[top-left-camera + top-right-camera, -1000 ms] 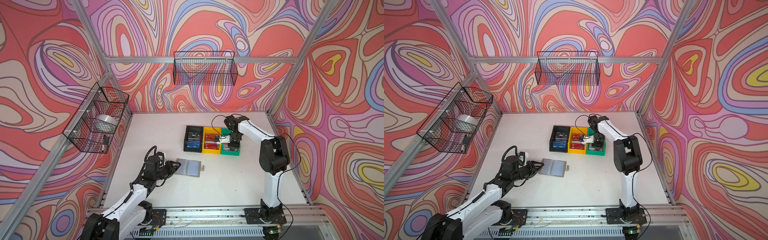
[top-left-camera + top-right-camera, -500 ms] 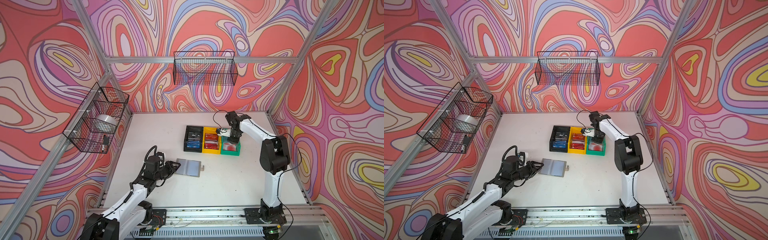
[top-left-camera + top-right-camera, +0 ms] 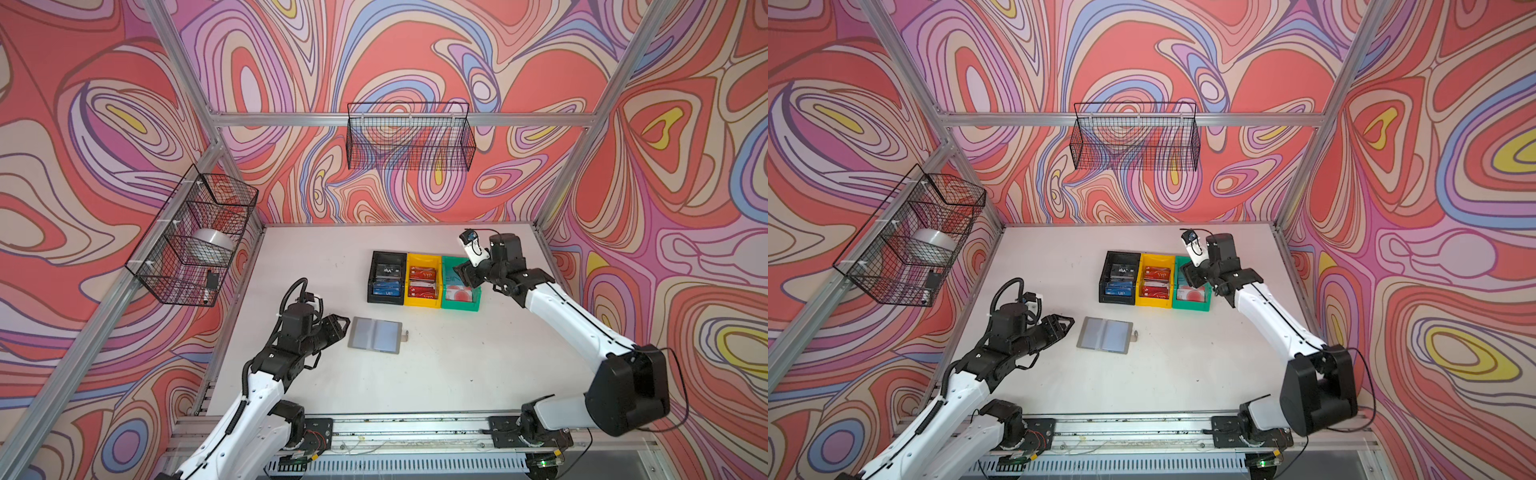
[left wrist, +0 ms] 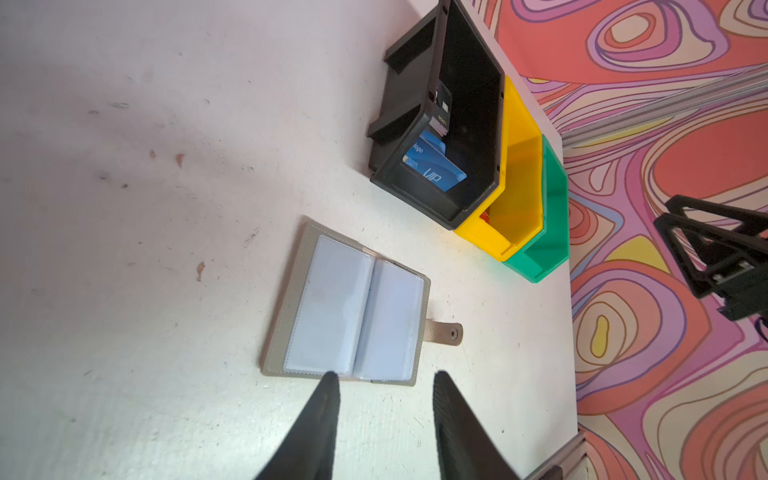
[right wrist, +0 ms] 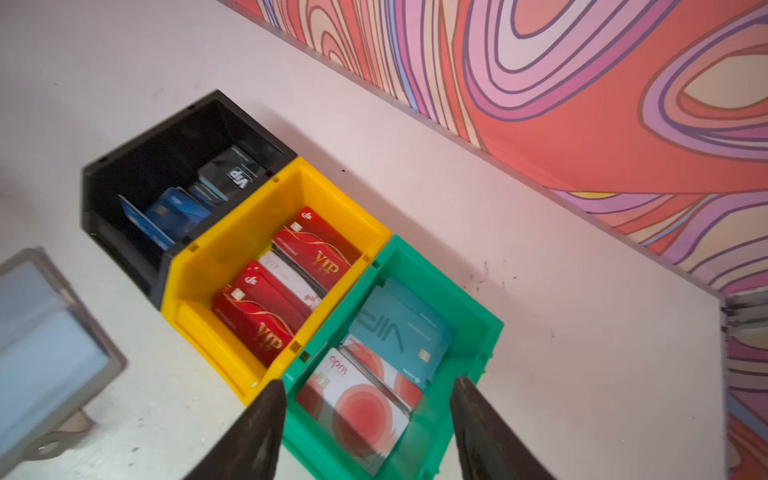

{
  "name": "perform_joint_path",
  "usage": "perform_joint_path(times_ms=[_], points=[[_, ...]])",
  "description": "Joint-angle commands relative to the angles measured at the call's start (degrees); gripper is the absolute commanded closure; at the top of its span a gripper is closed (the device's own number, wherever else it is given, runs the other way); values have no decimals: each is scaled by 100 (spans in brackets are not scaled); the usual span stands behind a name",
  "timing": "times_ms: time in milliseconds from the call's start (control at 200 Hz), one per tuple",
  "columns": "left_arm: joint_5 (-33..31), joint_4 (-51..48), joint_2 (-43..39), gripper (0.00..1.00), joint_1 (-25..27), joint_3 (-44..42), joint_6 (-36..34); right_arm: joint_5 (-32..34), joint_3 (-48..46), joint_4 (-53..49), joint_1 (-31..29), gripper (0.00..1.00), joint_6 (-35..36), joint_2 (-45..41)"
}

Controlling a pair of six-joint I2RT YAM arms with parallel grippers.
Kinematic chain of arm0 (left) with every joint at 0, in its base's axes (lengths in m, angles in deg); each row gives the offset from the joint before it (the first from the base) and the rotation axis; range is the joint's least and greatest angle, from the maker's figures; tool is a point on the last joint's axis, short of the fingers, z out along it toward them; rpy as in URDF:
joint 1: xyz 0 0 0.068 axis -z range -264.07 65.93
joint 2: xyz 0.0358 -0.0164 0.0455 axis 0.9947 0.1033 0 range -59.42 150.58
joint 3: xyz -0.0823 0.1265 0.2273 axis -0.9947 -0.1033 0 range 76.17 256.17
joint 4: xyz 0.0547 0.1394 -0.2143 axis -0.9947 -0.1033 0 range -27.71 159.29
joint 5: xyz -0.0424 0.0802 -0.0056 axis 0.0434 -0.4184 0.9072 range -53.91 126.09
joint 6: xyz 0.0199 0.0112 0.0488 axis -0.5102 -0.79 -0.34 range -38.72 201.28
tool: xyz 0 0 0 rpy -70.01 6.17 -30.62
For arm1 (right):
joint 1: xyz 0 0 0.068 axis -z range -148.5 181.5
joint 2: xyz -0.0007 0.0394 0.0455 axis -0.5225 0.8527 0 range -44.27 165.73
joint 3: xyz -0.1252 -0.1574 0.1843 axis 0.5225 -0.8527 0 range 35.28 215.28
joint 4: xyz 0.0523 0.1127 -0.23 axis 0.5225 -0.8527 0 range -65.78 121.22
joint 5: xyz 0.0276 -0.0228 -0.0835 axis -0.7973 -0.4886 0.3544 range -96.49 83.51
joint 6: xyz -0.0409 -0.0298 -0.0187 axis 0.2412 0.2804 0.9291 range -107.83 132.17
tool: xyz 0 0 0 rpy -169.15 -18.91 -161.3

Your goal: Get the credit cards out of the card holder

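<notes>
Left gripper (image 4: 385,376): jaws partly apart, nothing between them.
Card holder (image 4: 353,307): unfolded flat on table (image 3: 415,374), just ahead of those jaws.
Credit cards (image 5: 316,253): blue in black bin (image 5: 124,174), red in yellow bin (image 5: 208,266), pale in green bin (image 5: 469,332).
Right gripper (image 5: 368,382): jaws wide, empty, above green bin.

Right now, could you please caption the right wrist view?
Open right end effector at the green bin, a pale red-circle card lying inside.

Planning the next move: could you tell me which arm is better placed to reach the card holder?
Left: the left tool is open right by the card holder; the right tool is over the green bin.
</notes>
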Motion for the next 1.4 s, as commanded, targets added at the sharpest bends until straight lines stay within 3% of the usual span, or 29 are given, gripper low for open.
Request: perform_joint_path(times_ms=[0, 55, 120, 265, 436, 526, 721, 836, 1202, 1392], points=[[-674, -908, -39, 55, -11, 247, -447, -1520, -212, 191, 29, 27, -1453, 146], [-725, -962, -7, 55, -28, 308, -479, -1918, -270, 12, 11, 26, -1770, 247], [-705, -923, 51, 54, -40, 291, -485, -1852, -528, 9, -41, 25, -1922, 254], [-688, -866, 63, 54, -40, 243, -487, -735, -1456, 715, -96, 28, -1807, -250], [-1255, -1009, -95, 52, -47, 280, -643, 216, -1959, 1302, -88, 26, -1584, -770], [-1914, -1239, -170, 25, -59, 380, -698, 721, -2189, 1676, -84, 24, -1407, -853], [-2849, -1225, -467, 0, -67, 515, -1426, 1469, -2854, 3096, 47, 15, -1038, -985], [-3241, -1025, -621, 0, -93, 466, -1754, 1969, -3054, 3734, 165, 8, -785, -907], [-3475, 762, -787, 0, -158, -587, -2422, 2222, -3245, 5608, 573, 7, -369, 494], [-3565, 1492, -693, 0, -226, -893, -2906, 1825, -3298, 6466, 788, 7, -573, 1318]])
